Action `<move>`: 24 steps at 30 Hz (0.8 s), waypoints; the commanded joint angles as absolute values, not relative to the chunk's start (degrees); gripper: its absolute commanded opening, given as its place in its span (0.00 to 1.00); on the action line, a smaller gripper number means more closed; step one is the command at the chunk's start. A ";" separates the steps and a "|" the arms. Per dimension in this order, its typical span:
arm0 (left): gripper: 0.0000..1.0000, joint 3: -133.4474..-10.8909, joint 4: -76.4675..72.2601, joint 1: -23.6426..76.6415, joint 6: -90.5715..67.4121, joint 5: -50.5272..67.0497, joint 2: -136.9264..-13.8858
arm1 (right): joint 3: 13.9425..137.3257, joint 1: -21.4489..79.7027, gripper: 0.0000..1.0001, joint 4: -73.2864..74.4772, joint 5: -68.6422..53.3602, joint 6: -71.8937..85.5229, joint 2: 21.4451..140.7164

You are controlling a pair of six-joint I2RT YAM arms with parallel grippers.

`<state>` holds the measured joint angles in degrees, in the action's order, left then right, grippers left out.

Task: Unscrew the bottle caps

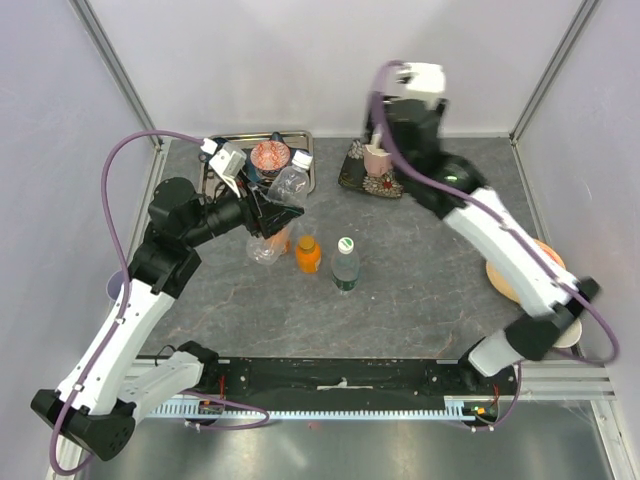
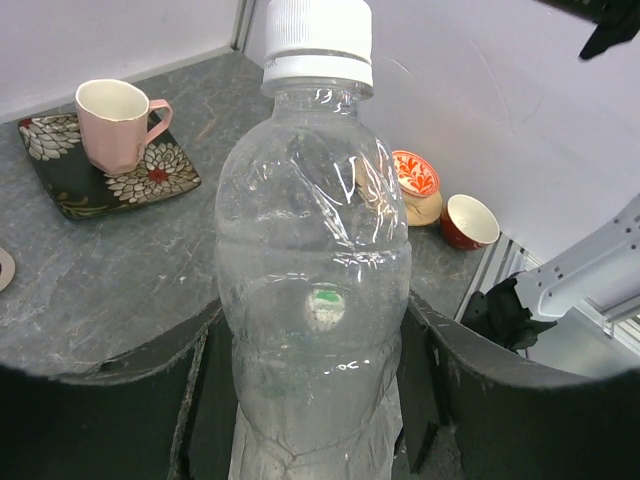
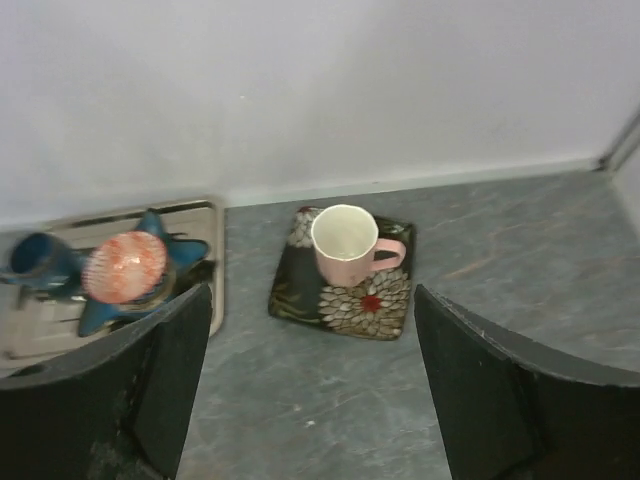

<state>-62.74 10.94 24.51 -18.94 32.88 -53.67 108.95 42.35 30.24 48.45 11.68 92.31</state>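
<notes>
My left gripper (image 1: 268,215) is shut on the colourless clear bottle (image 2: 315,270) and holds it tilted off the table; in the wrist view (image 2: 312,335) its jaws press both sides of the lower body. The bottle's white cap (image 2: 318,40) is on, pointing to the tray in the top view (image 1: 301,159). An orange bottle (image 1: 307,257) with orange cap (image 1: 307,243) and the green-tinted bottle (image 1: 345,270) with white-green cap (image 1: 346,244) stand mid-table. A second orange bottle (image 1: 283,240) peeks from under the left gripper. My right gripper (image 1: 395,140) is open and empty, high above the back right (image 3: 312,300).
A pink mug (image 3: 345,245) stands on a dark floral plate (image 3: 380,300) at the back. A metal tray (image 3: 205,260) at the back left holds a blue star dish and a red patterned bowl (image 3: 125,265). An orange plate (image 1: 500,275) lies at the right, a red cup (image 2: 470,220) near it.
</notes>
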 commanded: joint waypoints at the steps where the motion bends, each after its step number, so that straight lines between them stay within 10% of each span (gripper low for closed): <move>1: 0.46 -62.05 10.55 24.70 -16.52 31.55 -51.77 | 98.52 28.15 0.89 16.07 17.89 29.61 76.20; 12: 0.46 -58.89 8.97 24.78 -13.97 43.75 -50.80 | 78.25 24.43 0.89 -3.67 -34.08 49.80 65.50; 24: 0.47 -55.19 3.61 25.14 -15.91 53.00 -52.21 | 70.49 32.52 0.75 4.23 -28.47 38.23 57.13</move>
